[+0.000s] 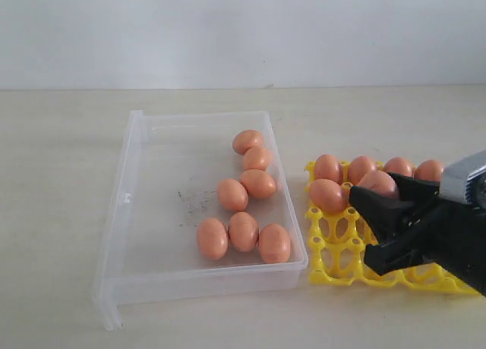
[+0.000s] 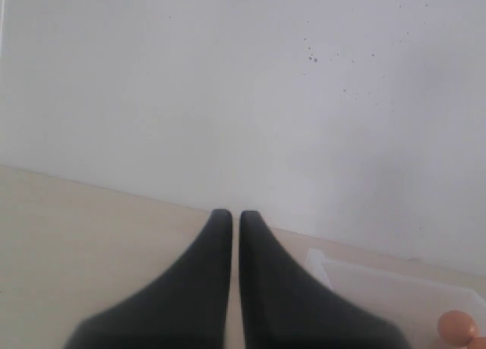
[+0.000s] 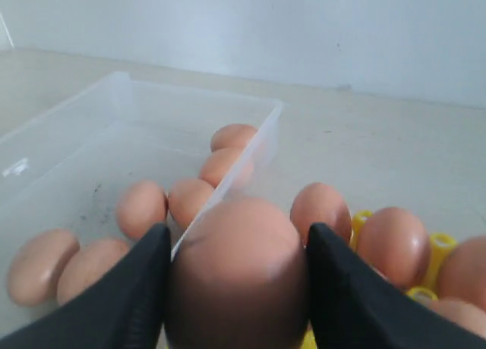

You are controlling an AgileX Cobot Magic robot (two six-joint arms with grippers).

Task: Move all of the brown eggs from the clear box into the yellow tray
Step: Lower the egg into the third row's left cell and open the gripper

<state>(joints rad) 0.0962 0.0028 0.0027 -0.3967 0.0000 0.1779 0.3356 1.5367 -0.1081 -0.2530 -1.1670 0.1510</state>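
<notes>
The black right pincer (image 3: 237, 239) is clamped on a smooth pinkish-brown oval egg (image 3: 239, 288). Its fingers press the egg's narrow sides, so the long axis seems to run along the fingers. In the exterior view this pincer reaches in from the lower right over the bright yellow plastic lattice tray (image 1: 328, 246), at the tray's second row. The open cup it needs probably lies just beneath, right of the seated egg (image 1: 326, 195) at that row's left end. Four more eggs (image 1: 361, 167) fill the tray's back row. The shallow clear plastic box (image 1: 152, 212), centre-left of the frame, holds seven loose eggs (image 1: 243, 231) along its right half. The left pincer (image 2: 235, 226), nearly closed and empty, faces the wall, so the right arm is the nearer one.
</notes>
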